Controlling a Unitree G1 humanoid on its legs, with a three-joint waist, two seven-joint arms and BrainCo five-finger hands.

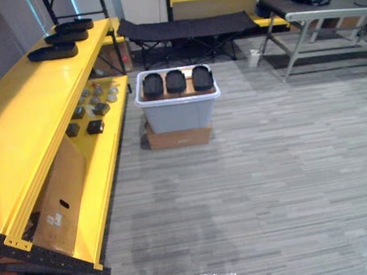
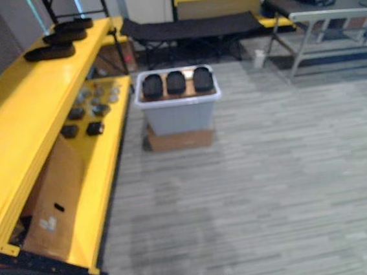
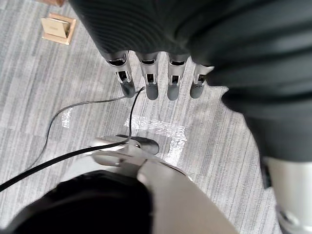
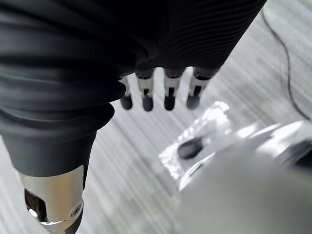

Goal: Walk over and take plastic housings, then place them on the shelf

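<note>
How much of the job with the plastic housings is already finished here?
Done: three black housings lie on the yellow shelf. In hand: nothing; the left hand and right hand hang open. Left: three more housings sit in the white bin ahead, not yet fetched.

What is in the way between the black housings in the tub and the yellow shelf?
Nothing visible. The black housings sit in the white tub right beside the yellow shelf, with just a strip of floor between. The left robot hand and right robot hand hang open and empty.
</note>
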